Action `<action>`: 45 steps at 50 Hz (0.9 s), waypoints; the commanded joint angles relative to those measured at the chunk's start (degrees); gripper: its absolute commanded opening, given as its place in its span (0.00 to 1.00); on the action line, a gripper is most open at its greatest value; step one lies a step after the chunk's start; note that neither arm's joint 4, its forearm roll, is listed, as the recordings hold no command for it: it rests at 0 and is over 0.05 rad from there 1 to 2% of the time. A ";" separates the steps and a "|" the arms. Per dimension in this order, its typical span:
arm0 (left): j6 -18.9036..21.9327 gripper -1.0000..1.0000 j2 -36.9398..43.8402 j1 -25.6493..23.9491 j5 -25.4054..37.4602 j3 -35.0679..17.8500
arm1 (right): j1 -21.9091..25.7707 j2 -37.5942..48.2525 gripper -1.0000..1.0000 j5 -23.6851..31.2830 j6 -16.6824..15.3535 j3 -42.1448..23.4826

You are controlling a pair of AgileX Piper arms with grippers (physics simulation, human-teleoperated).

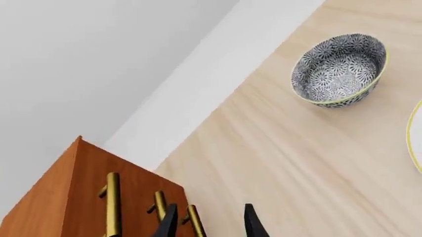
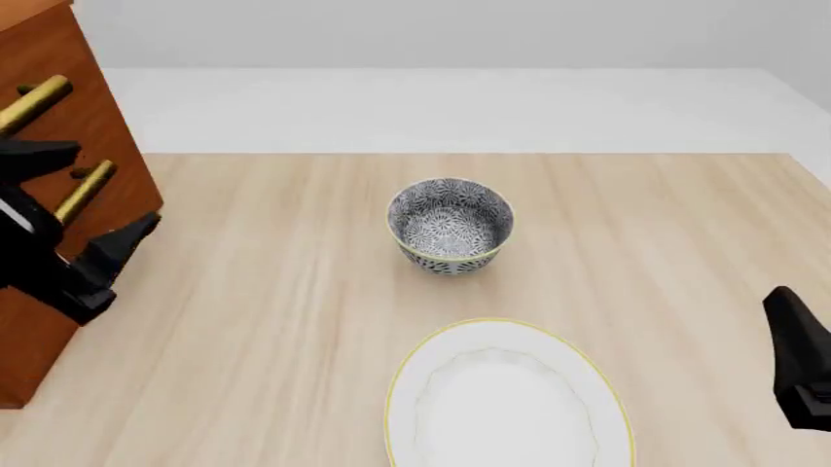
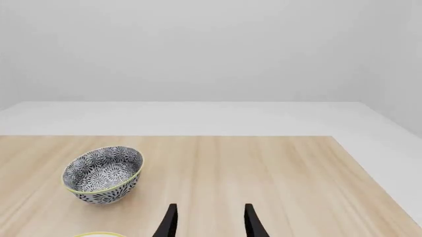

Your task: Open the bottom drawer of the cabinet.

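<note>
The cabinet (image 2: 58,185) stands at the table's (image 2: 260,292) left edge in the front view, its reddish-brown front turned toward the table's middle, with brass bar handles (image 2: 35,103) showing down that face. The bottom drawer (image 1: 197,228) is the lowest of the three; in the left wrist view only the end of its handle shows, just beside one fingertip, and its front looks flush with the other two fronts.

The left gripper (image 2: 85,248) is held close in front of the cabinet's lower half, turned sideways toward the drawer fronts. In its wrist view the two dark fingertips (image 1: 169,222) stand apart with a clear gap, one of them overlapping the middle handle, and nothing is clamped between them.

The right gripper (image 3: 207,222) hangs low at the table's right side, well apart from the cabinet, pointing forward across the wood. Its fingers are parted and hold nothing.

A patterned bowl (image 2: 450,226) sits near the table's centre, with a yellow-rimmed white plate (image 2: 507,399) nearer the arms.
</note>
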 commanded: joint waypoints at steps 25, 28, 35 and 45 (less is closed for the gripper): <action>33.04 1.00 1.36 11.56 -0.36 14.67 | -0.01 -0.01 1.00 0.01 0.00 0.00; 34.55 1.00 2.28 11.99 -2.03 15.50 | -0.01 -0.01 1.00 0.00 0.00 0.00; 36.86 1.00 5.24 12.18 -6.09 16.76 | 0.02 -0.01 1.00 0.02 -0.02 0.00; 41.13 1.00 9.75 15.28 -13.58 20.16 | 0.01 -0.01 1.00 0.02 0.00 0.00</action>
